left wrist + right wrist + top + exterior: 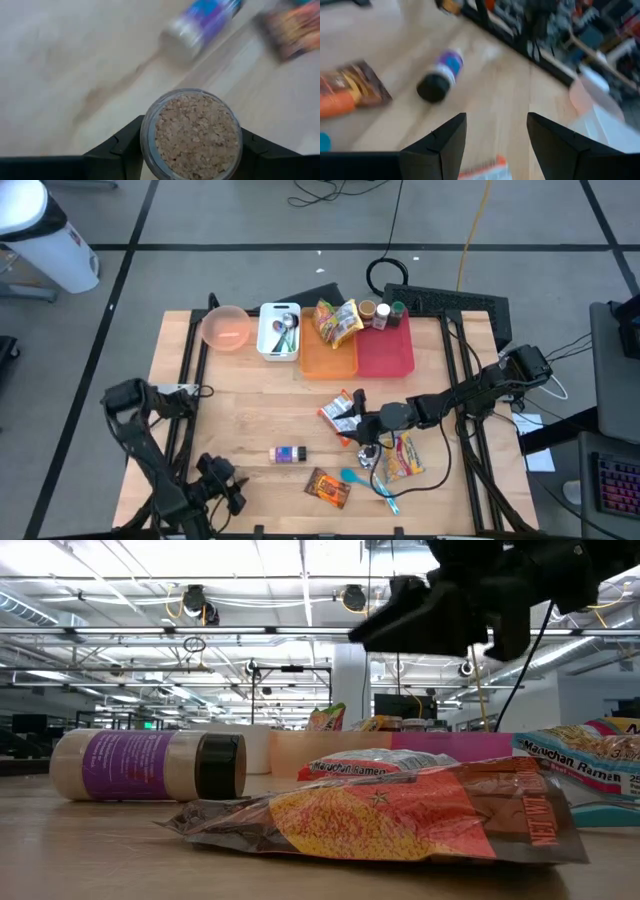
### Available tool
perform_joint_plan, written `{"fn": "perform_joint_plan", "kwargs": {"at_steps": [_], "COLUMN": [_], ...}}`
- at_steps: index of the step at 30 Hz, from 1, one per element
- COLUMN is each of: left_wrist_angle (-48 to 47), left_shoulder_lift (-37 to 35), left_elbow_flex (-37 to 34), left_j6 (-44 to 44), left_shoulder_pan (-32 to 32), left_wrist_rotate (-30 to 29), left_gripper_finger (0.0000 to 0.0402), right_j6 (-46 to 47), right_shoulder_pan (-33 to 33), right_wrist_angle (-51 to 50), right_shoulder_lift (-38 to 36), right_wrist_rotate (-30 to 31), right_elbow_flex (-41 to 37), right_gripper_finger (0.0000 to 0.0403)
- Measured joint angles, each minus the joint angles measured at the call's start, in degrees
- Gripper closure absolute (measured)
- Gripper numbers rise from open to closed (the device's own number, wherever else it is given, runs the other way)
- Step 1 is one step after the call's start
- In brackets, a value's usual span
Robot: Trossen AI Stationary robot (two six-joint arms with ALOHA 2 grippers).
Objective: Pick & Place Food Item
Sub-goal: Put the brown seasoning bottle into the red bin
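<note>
Purple-labelled bottle [202, 22] blurred (top cut off); right wrist view smeared.

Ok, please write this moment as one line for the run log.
left tool: shut on cork-topped jar | right tool: open, empty, near ramen packs | spice bottle: lying on table

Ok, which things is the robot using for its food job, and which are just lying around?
Job: cork-lidded glass jar in left gripper; orange tray; red tray.
Lying about: pink plastic bowl; white tub of metal spoons; blue plastic spoon.
</note>
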Motion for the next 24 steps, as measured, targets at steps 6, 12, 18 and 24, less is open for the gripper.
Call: {"fn": "perform_joint_plan", "kwargs": {"at_steps": [6,12,18,24], "left_wrist_angle": [1.2,9.5,21.6,32.4], "left_shoulder_lift": [-5.4,-8.9,-9.5,-9.5], "left_elbow_flex": [0.1,0.1,0.2,0.2], "left_j6": [13.8,34.3,57.9,77.0], "left_shoulder_pan": [5.8,13.2,22.1,31.7], "left_wrist_rotate": [-8.6,-9.8,-6.8,0.0], "left_gripper_finger": [0.0203,0.0203,0.0203,0.0203], "right_j6": [-8.5,-18.8,-18.0,-16.8], "right_shoulder_pan": [0.0,-0.2,-1.0,-0.2], "right_wrist_angle": [6.8,9.3,9.3,8.8], "right_shoulder_lift": [0.0,0.0,0.0,0.0], "right_wrist_rotate": [-8.6,-8.9,-13.0,-13.4], "right_elbow_flex": [0.0,0.2,0.3,0.3], "right_gripper_finger": [0.0206,0.0243,0.0330,0.0395]}}
